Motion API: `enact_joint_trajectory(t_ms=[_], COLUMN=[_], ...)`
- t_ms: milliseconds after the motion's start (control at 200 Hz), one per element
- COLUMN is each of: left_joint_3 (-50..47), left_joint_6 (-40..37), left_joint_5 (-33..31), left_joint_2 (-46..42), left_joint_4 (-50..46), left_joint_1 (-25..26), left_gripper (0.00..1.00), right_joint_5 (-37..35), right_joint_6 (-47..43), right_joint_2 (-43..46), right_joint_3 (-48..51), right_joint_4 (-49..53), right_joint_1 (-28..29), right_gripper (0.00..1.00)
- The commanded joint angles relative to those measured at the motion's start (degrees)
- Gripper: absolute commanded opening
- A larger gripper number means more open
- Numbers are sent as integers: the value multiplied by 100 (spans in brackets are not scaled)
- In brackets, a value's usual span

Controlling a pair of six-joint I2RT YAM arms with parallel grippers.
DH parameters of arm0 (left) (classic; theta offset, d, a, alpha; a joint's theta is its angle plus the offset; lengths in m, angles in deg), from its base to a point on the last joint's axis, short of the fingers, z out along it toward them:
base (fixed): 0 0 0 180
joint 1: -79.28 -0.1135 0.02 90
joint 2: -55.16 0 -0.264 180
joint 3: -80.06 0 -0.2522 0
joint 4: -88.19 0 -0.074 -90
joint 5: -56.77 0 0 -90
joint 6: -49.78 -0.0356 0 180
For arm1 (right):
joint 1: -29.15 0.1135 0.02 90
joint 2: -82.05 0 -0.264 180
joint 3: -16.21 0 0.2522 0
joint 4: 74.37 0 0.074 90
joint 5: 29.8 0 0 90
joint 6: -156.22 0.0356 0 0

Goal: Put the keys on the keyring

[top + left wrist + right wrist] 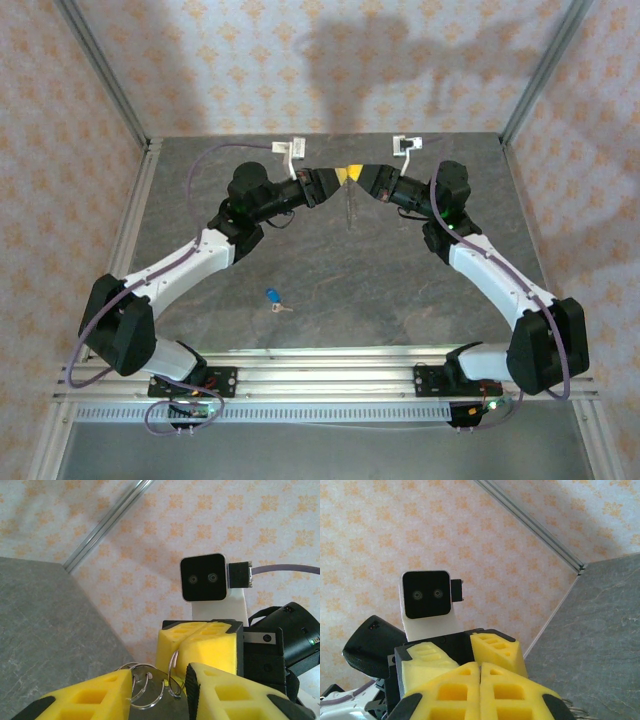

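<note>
Floral-papered walls frame the grey table [330, 260] where, from above, we see the left gripper [340, 177] and right gripper [360, 174] meeting tip to tip at the far middle. The key [274, 298] lies well apart near the bases, its long axis diagonal, blue head far-left and blade pointing near-right. At the left wrist, the keyring [150, 687] hangs between that pincer's part-spread fingers, gripped only by the other pincer; at the right wrist, the fingers are pressed together, so we judge the ring is being readied, and next one arm must fetch the key.
</note>
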Motion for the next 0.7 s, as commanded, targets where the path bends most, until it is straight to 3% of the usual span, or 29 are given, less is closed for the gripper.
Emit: enact_joint_trajectory(t_ms=[0, 220, 515, 696], left_joint_3=[204, 247, 167, 38], left_joint_6=[15, -60, -373, -318], left_joint_5=[126, 84, -398, -608], left_joint_2=[0, -74, -338, -447], left_joint_4=[364, 257, -181, -31], left_joint_1=[96, 110, 116, 111], left_gripper=[34, 34, 56, 57], right_joint_5=[36, 18, -17, -17], right_joint_6=[-5, -43, -148, -171], right_joint_2=[-34, -48, -5, -14], right_joint_3=[-137, -91, -134, -170], right_joint_4=[-408, -364, -223, -160], right_joint_1=[64, 66, 64, 69], right_gripper=[0, 0, 0, 0])
